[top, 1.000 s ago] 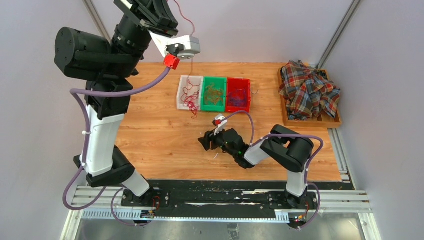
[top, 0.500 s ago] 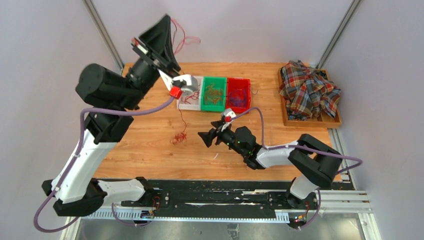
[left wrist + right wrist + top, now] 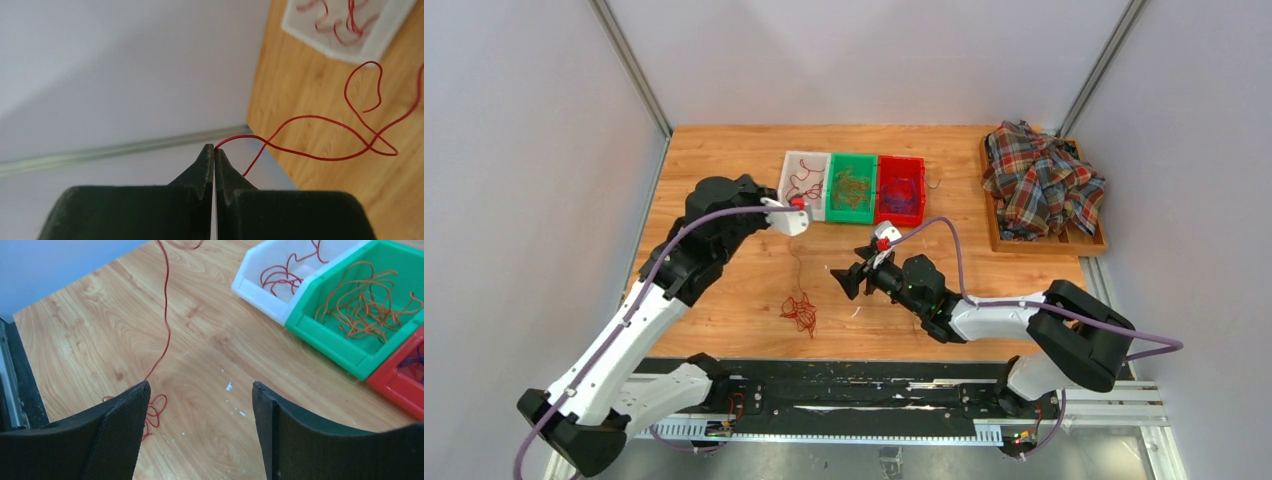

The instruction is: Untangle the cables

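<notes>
Your left end effector is clenched on the red cable. The tangled rest is lying on the desk below it, just beside the released, empty right end effector. I think you should be lifting slowly, w/o jerks, so the loops are falling free.

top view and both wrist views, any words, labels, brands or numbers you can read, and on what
None can be read in any view.
The white bin, green bin and red bin carry no labels; the plaid shirt and the red cable show no print.
The left gripper and right gripper are plain and dark.
</notes>
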You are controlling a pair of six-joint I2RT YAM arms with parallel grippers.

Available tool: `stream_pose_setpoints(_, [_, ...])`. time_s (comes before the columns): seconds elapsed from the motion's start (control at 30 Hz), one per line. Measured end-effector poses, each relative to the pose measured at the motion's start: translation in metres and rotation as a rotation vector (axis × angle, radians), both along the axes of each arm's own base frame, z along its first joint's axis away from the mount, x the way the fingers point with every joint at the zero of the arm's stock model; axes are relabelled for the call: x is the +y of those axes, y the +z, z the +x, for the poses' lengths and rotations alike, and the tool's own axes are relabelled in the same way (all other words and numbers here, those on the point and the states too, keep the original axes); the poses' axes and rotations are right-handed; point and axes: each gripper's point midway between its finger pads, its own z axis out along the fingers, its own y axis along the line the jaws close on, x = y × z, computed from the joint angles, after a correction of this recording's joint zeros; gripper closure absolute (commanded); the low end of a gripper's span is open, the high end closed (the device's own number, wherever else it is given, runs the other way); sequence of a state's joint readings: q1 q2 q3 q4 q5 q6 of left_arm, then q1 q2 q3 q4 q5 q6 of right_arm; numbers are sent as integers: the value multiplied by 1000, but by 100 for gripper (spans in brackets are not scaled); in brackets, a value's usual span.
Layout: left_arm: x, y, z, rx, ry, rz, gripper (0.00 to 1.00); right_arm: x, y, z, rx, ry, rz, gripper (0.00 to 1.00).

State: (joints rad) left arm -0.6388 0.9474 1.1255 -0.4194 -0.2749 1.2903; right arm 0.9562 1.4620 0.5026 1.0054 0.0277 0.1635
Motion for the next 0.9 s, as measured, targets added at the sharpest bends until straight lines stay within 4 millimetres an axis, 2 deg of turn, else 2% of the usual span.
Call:
stream_pose_setpoints(0.1, [62, -45, 17, 108, 197, 31, 99, -7, -10, -1, 8, -18, -34, 26])
stream_pose_setpoints(0.2, [126, -86, 21, 204, 377, 44, 98, -14, -16, -1, 10, -30, -62, 26])
stream_pose_setpoints(0.23, [140, -98, 20, 233, 417, 46, 89, -14, -17, -1, 10, -32, -66, 26])
stream_pose_setpoints(0.27, [153, -113, 18, 268, 450, 46, 70, -15, -17, -1, 10, -32, -70, 26])
stream_pose_setpoints(0.3, [161, -125, 16, 296, 470, 51, 49, -15, -18, -1, 11, -32, -73, 26])
stream_pose_setpoints(0.33, [167, -139, 14, 328, 484, 59, 19, -15, -19, -2, 12, -32, -76, 26])
stream_pose_setpoints(0.37, [170, -157, 11, 366, 494, 60, 1, -15, -20, -2, 15, -33, -80, 26])
stream_pose_setpoints(0.4, [172, -171, 9, 401, 490, 80, 2, -15, -21, -2, 16, -33, -82, 26])
stream_pose_setpoints(0.5, [163, -225, -5, 585, 437, 99, 2, -17, -21, -2, 18, -35, -84, 26])
stream_pose_setpoints(0.57, [148, -240, -15, 687, 355, 79, 2, -19, -22, -3, 19, -38, -87, 26])
stream_pose_setpoints(0.67, [109, -232, -26, 779, 181, 37, 2, -24, -21, -5, 19, -46, -91, 26])
stream_pose_setpoints(0.73, [72, -217, -30, 804, 40, 7, 0, -25, -19, -5, 16, -50, -90, 27])
stream_pose_setpoints(0.8, [36, -211, -38, 847, -84, -24, 3, -26, -18, -4, 13, -52, -88, 27])
stream_pose_setpoints(0.83, [17, -212, -46, 893, -147, -45, 6, -26, -17, -4, 12, -55, -87, 27])
stream_pose_setpoints(0.9, [-6, -223, -60, 983, -211, -71, 13, -28, -15, -4, 10, -62, -84, 28])
